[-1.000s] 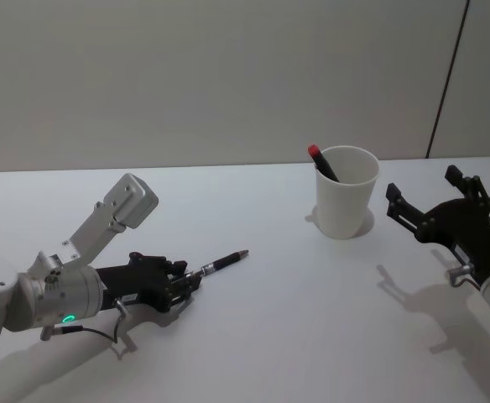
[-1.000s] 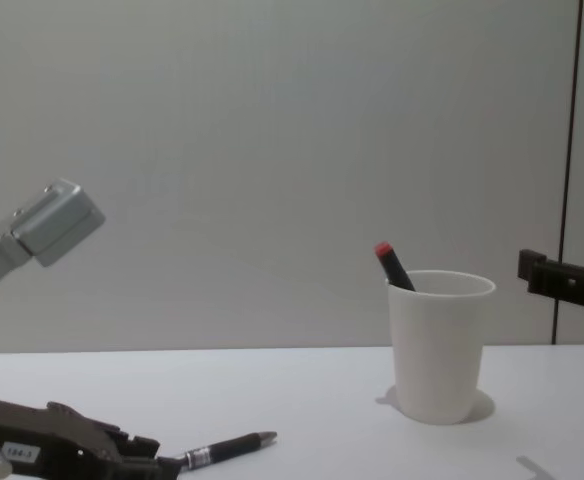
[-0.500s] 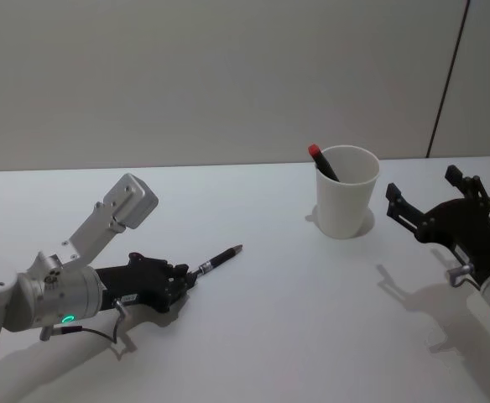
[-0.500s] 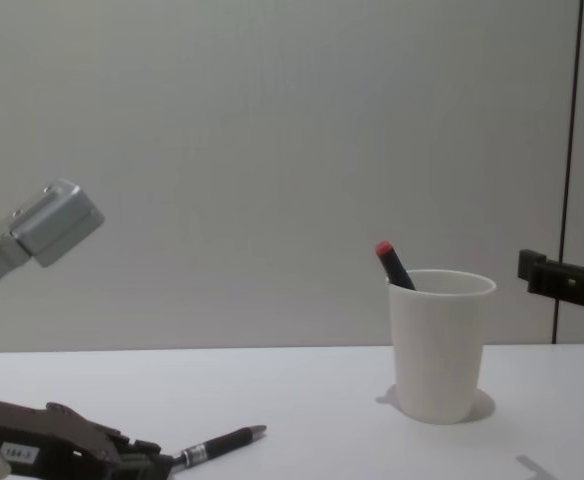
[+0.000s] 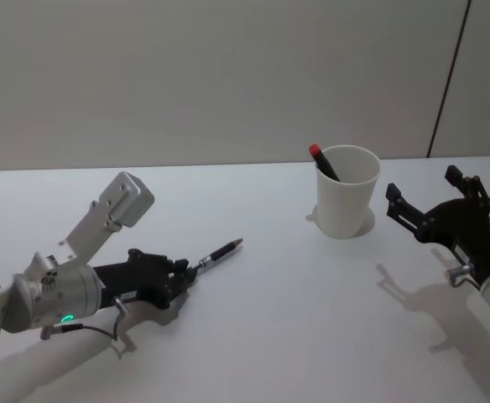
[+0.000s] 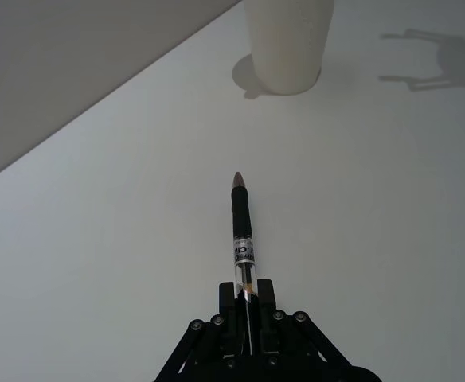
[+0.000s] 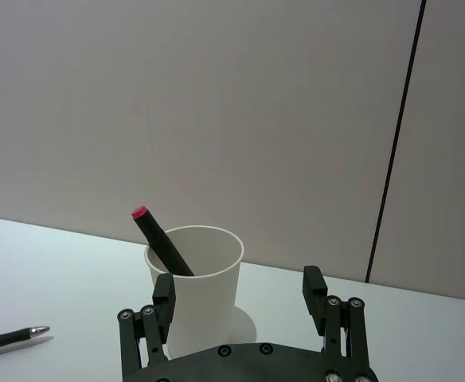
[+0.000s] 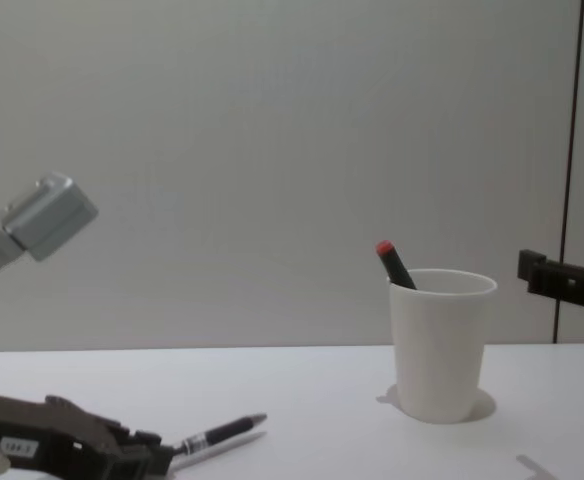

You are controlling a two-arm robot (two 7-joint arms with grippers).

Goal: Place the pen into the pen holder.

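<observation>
Head view: a white paper-cup pen holder (image 5: 346, 201) stood upright on a pale worktop (image 5: 278, 336), with a red-capped marker (image 5: 321, 162) leaning inside it against the rim. Well to the left of the pen holder and nearer the robot, the left hand (image 5: 186, 274) was closed on the back end of a dark pen (image 5: 219, 253), whose tip pointed roughly toward the pen holder. Gripping the rear likely left the long shaft free to go in tip first. Just to the right of the pen holder, the right hand (image 5: 423, 186) hung with its fingers spread wide, empty and not touching it, probably waiting out of the way.

Left wrist view: the pen (image 6: 242, 223) jutted straight out from the closed fingers, the pen holder (image 6: 288, 40) far ahead and slightly off its line.

Right wrist view: the pen holder (image 7: 197, 286) sat between the wide fingers' line of sight but beyond them; the pen (image 7: 13, 337) lay far off to its side.

Chest view: the pen (image 8: 217, 434) tilted upward, its tip raised off the worktop above its shadow, well apart from the pen holder (image 8: 440, 345). It seemed lifted, not yet carried over.
</observation>
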